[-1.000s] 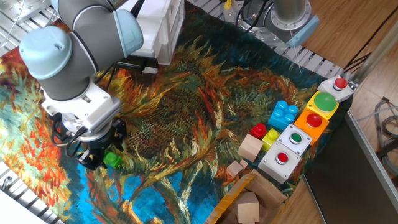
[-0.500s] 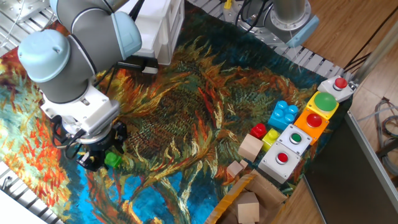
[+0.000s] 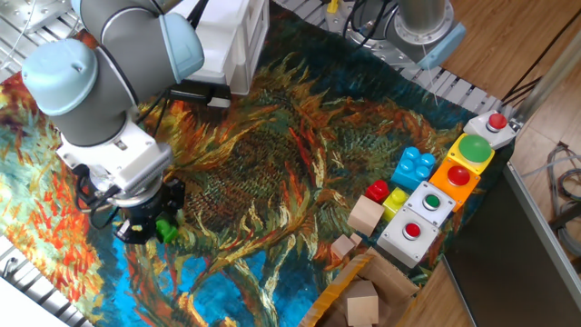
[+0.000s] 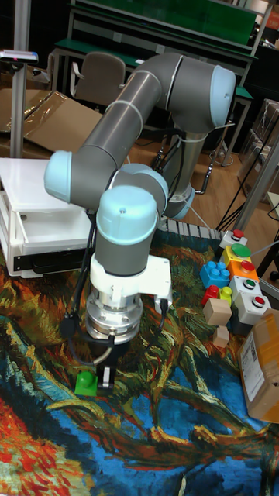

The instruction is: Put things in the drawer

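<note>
Item 1, nearest: the gripper (image 4: 96, 370), low over the painted cloth near the desk's (image 3: 272, 182) front-left corner. Against the two earlier pictures I saw it sink a little and close in on the green brick (image 4: 86, 383), so that the fixed view showed less of the brick past the gripper body than before. The brick lay on the cloth, touching or just beside one finger. I could not tell whether the jaws stood apart or had closed on it; the wrist hid the fingertips in one view and the brick sat to one side in the other. My judgement: the grasp was being set up, not yet proven, and the carry had not begun.

Item 2, mid desk, right edge: blue brick (image 3: 416, 166), red brick (image 3: 377, 192), yellow brick (image 3: 396, 197), wooden blocks (image 3: 366, 216), all beside a row of button boxes (image 3: 427, 204). A cardboard box (image 3: 359, 295) sat at the near-right corner.

Item 3, farthest: the white cabinet (image 4: 39, 209) at the desk's far-left edge, its drawer (image 4: 54, 232) well apart from the brick. I could not tell whether the drawer stood open enough to take anything.
</note>
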You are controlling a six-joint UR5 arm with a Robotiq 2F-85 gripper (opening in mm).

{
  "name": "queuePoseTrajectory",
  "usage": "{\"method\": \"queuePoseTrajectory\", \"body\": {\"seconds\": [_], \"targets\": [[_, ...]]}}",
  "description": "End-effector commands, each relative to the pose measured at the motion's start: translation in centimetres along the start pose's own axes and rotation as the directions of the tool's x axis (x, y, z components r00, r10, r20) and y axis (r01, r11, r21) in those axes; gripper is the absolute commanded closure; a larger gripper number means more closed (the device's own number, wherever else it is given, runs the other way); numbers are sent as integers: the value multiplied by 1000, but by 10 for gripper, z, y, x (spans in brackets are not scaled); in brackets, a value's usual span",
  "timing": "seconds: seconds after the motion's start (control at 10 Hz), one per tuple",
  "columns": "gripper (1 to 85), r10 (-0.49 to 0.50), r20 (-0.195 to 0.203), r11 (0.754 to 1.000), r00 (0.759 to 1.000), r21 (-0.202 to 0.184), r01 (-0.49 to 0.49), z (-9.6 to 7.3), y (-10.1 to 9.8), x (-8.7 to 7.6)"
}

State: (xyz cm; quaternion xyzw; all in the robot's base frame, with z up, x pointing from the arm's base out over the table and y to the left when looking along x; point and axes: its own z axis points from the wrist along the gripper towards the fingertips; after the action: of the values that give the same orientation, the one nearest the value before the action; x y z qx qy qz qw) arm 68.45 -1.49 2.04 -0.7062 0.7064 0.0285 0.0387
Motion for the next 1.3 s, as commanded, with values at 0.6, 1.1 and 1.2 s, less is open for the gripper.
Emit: {"method": "queuePoseTrajectory", "body": {"seconds": [0.6,1.1,1.2], "targets": [[843,97,-48,994,994,54,-94,-66,-14,12],[843,164,-5,979,986,122,-163,-67,-32,5],[843,182,-29,976,983,130,-177,-68,-33,12]]}}
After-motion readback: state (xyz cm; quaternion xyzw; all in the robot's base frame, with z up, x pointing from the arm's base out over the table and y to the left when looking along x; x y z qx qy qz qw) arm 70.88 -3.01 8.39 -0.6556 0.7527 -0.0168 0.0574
